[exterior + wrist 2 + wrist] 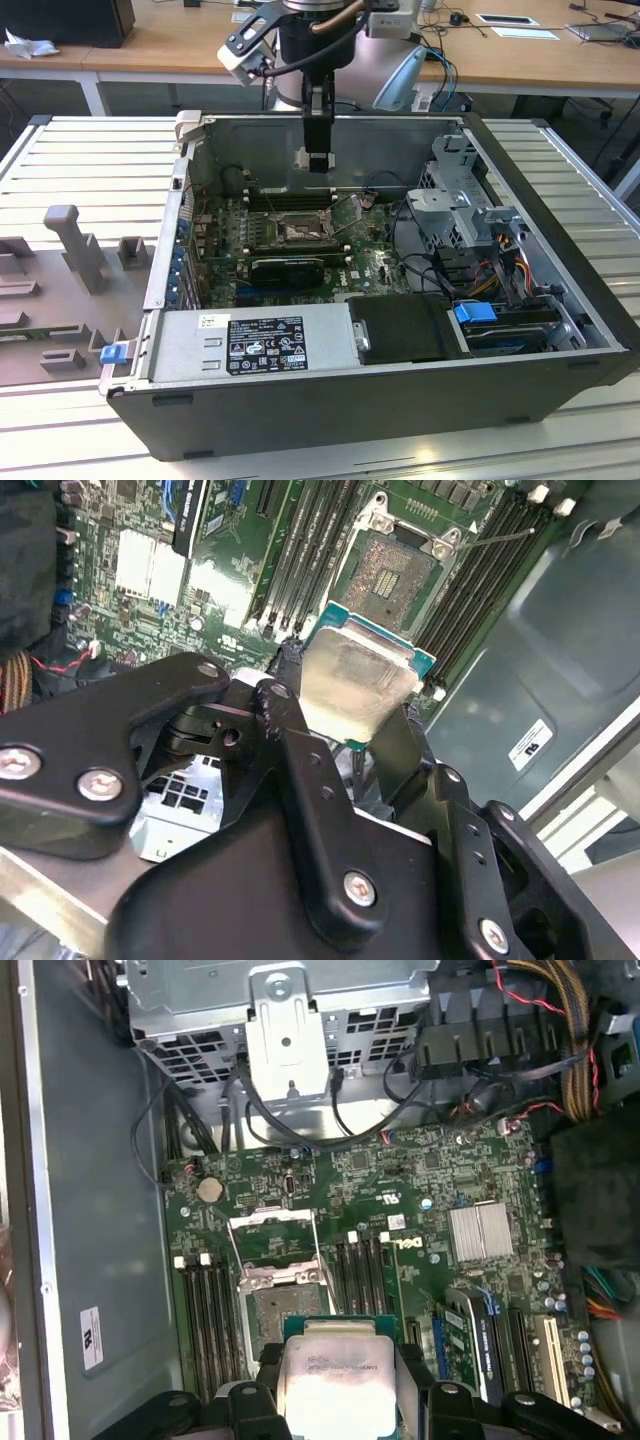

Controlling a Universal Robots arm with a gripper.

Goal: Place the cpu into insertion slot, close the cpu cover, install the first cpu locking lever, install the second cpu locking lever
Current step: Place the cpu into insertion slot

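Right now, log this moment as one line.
hand: shut on cpu | insertion slot: empty | cpu cover: open

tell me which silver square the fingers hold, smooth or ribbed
The smooth, teal-edged one: the cpu, pinched between the fingers. The ribbed heatsink sits on the green board, untouched.

Gripper (337,1400) jaws clamp the cpu (335,1365) on two opposite edges, pale metal top facing the camera. Insertion slot (281,1310) lies bare just past it on the green board (420,1175). The cpu cover (272,1245) is flipped open, with memory slots (205,1310) alongside.
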